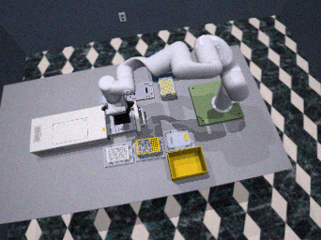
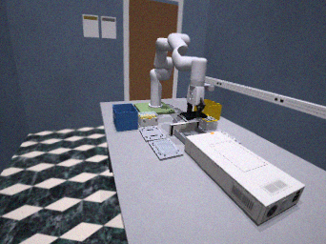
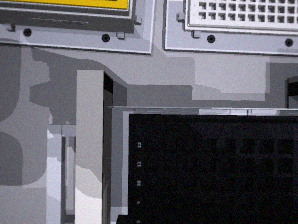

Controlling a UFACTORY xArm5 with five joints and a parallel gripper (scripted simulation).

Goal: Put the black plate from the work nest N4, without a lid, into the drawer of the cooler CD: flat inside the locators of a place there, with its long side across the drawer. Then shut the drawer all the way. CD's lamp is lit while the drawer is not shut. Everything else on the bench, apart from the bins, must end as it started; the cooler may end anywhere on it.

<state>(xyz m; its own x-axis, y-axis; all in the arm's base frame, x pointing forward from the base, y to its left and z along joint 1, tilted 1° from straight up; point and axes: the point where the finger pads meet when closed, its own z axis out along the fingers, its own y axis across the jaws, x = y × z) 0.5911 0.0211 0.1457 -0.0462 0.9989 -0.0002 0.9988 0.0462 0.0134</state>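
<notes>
My gripper (image 1: 121,111) is shut on the black plate (image 1: 122,118) and holds it over the open drawer (image 1: 123,124) of the white cooler CD (image 1: 68,133). In the wrist view the black plate (image 3: 210,167) fills the lower right, with the drawer's grey frame (image 3: 90,150) to its left. The cooler's orange lamp (image 1: 103,129) is lit. From the exterior view the gripper (image 2: 193,109) hangs above the drawer (image 2: 183,126) at the cooler's far end (image 2: 238,166). Whether the plate touches the drawer floor is hidden.
In front of the drawer stand a white grid plate (image 1: 118,154), a yellow-framed plate (image 1: 148,145), a grey lidded nest (image 1: 178,139) and a yellow bin (image 1: 188,163). Behind stand a grey nest (image 1: 143,91), a yellow-white plate (image 1: 167,87), the blue bin (image 2: 125,116) and the green base mat (image 1: 215,101).
</notes>
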